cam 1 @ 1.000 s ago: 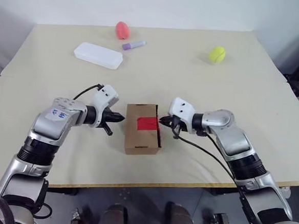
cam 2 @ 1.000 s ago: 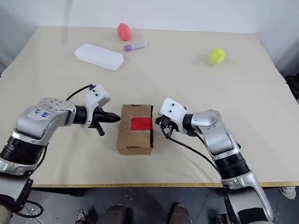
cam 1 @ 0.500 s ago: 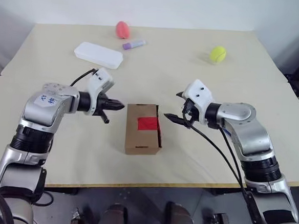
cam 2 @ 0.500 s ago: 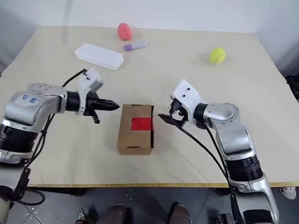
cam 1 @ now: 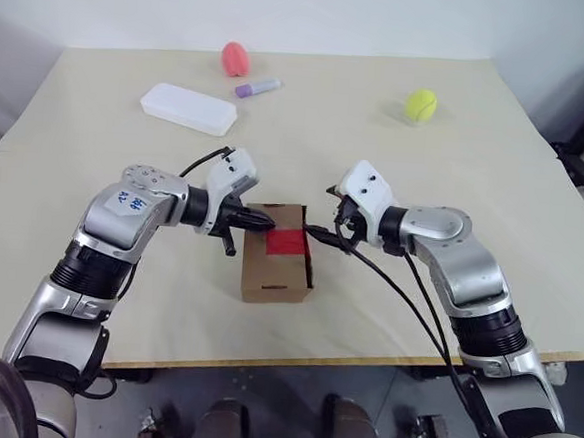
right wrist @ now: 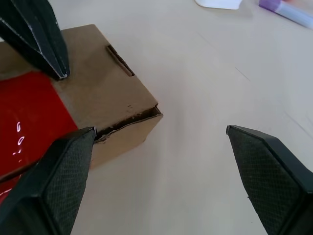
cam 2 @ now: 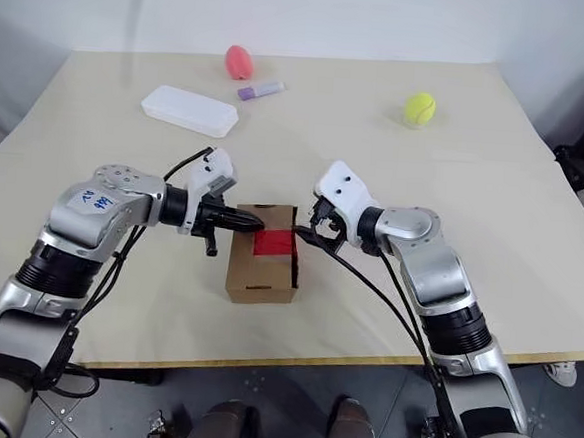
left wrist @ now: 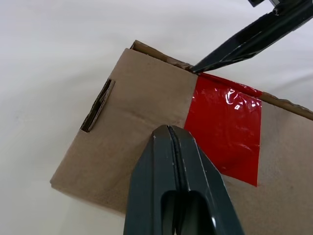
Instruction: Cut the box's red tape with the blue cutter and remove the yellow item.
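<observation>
Cardboard box (cam 1: 278, 265), brown and closed, sits near the front middle of the pale bench (cam 1: 494, 193), with both arms reaching in over it from either side. Across its top lies the red tape (cam 1: 288, 242), a bright strip running to the edge on the robot's right. A flat white case (cam 1: 188, 109) rests well back on the left. The left tool (cam 1: 264, 220) is clenched tight, its black fingers pressed together with nothing between them, the tip poised over the box top just beside the tape's left border. The right tool (cam 2: 306, 228) is spread wide and grasps nothing; in the left wrist view one of its fingers (left wrist: 244, 41) reaches the box's far edge at the corner of the tape. A yellow-green ball (cam 1: 419, 106) lies far back on the right, a pink rounded object (cam 1: 234, 59) at the rear edge, and a short purple tube (cam 1: 258, 87) just beside it.
</observation>
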You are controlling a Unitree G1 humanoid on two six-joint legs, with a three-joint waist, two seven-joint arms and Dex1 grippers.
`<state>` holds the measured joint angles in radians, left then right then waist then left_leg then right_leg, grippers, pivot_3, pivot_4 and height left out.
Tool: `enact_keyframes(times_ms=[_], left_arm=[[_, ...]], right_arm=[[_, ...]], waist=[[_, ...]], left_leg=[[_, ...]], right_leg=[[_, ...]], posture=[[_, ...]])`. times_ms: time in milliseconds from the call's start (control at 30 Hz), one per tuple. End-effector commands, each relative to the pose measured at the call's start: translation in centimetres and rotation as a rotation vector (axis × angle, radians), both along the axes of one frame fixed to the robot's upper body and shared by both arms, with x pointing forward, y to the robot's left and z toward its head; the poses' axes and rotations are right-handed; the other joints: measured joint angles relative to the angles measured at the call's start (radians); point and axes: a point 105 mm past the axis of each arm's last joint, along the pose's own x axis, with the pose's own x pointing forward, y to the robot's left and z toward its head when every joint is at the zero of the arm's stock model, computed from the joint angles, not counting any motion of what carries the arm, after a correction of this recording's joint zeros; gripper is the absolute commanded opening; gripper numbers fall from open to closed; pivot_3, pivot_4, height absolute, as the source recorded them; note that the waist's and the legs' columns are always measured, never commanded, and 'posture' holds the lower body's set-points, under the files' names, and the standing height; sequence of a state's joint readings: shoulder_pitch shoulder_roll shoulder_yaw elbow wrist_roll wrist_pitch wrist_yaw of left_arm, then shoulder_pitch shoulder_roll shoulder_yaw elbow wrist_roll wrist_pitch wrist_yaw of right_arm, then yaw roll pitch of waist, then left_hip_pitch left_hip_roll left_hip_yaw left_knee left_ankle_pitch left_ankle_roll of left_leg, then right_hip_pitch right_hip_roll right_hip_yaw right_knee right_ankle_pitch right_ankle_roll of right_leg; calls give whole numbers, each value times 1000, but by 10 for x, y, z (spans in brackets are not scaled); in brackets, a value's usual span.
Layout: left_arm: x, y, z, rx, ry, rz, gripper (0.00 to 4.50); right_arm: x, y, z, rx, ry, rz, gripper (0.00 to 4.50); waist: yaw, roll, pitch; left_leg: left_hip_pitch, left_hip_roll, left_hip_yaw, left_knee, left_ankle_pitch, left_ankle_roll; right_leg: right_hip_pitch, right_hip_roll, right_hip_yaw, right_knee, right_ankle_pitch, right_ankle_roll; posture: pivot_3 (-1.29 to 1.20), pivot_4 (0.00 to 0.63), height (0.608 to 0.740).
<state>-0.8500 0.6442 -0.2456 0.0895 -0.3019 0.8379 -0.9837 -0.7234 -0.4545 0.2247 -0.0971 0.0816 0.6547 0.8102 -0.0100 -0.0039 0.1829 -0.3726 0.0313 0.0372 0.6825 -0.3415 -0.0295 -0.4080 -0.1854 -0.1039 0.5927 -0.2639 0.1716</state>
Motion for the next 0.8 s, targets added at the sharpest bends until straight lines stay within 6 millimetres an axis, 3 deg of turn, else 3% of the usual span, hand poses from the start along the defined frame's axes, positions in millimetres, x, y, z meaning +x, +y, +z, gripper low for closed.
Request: enact_keyframes(times_ms=[33,333,567,667,800], left_arm=[[3,-1,-13,46,24,3,0],[-1,-2,-19,51,45,-14,0],[-1,-2,-20,47,43,-7,0],[0,-1,-19,45,36,2,0],[0,0,-19,42,36,6,0]], right_arm=[[-11,7,-5,-49,6,89,4460],[-7,-23,-32,-253,2,83,4460],[-12,-53,-69,-444,34,123,4460],[-5,-60,-58,-408,13,74,4460],[9,-49,-6,-148,-13,-17,4460]], waist=[[3,0,0],[8,-2,-3],[10,-3,-4],[10,-3,-4],[9,-3,-4]], left_leg=[[0,0,0,0,0,0],[2,0,0,0,0,0],[3,0,2,0,0,0],[4,0,2,1,0,0],[3,0,2,1,0,0]], right_leg=[[0,0,0,0,0,0],[1,0,0,0,0,0],[3,0,1,-1,0,0],[4,0,0,-2,0,0],[5,0,0,-2,0,0]], posture=[[0,150,740],[0,150,740],[0,150,740],[0,150,740],[0,150,740]])
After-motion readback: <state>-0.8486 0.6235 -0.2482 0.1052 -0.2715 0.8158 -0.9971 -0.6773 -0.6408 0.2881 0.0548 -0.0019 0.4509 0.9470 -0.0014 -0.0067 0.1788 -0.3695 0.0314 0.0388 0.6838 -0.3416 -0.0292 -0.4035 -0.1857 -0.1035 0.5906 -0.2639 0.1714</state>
